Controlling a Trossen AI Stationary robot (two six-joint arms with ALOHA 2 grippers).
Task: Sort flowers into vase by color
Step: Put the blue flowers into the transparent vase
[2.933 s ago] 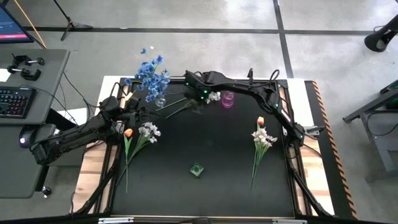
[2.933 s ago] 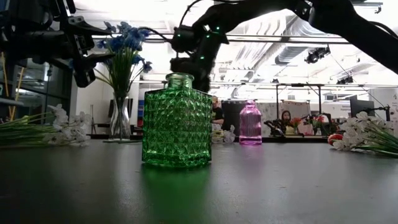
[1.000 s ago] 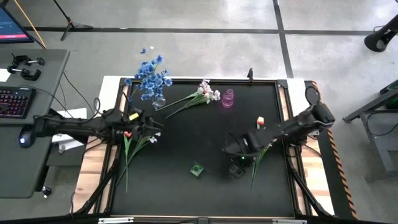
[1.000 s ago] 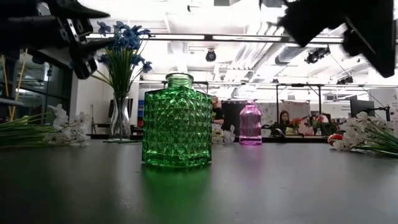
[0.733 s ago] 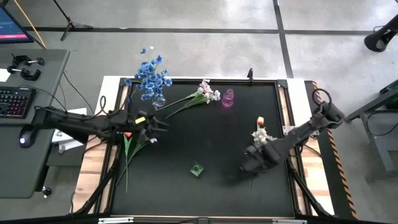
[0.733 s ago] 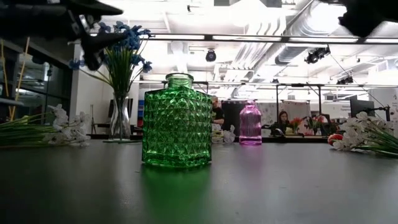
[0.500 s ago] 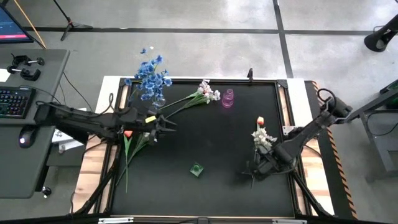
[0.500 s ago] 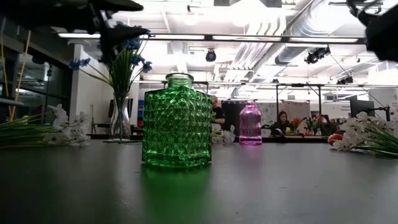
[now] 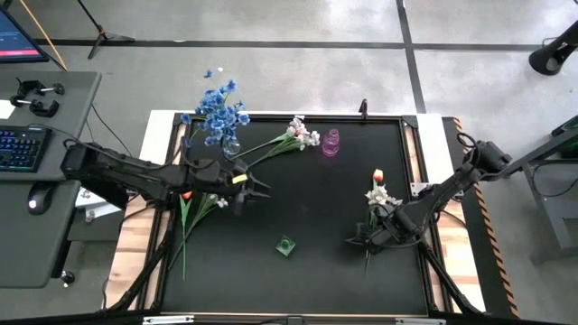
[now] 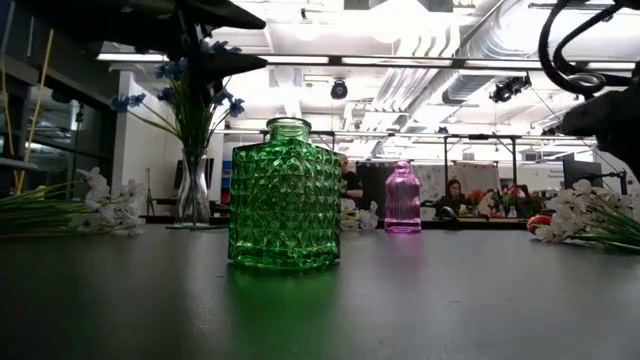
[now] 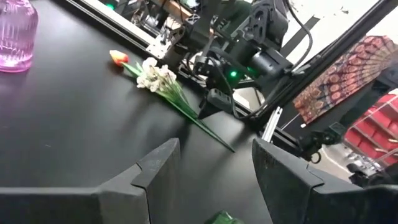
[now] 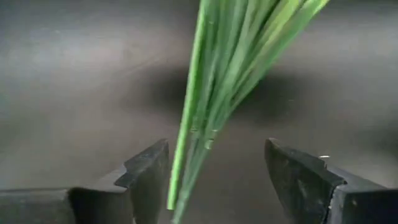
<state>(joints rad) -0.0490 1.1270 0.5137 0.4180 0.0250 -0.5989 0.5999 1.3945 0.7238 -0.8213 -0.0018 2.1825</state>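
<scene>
- We are counting 3 vases on the black table (image 9: 298, 271): 1 green vase (image 9: 286, 246) near the front, 1 pink vase (image 9: 331, 143) at the back, and 1 clear vase (image 9: 232, 144) holding the blue flowers (image 9: 217, 110).
- We are seeing 3 loose bunches lying flat: white-pink flowers (image 9: 298, 134) beside the pink vase, 1 bunch with an orange tulip (image 9: 187, 193) at the left, 1 bunch with another tulip (image 9: 377, 175) at the right.
- Our right gripper (image 12: 214, 186) is hanging with fingers apart around the right bunch's green stems (image 12: 214, 118), not gripping them.
- Our left gripper (image 11: 214, 180) is hovering over the table's left half, fingers apart, empty.
</scene>
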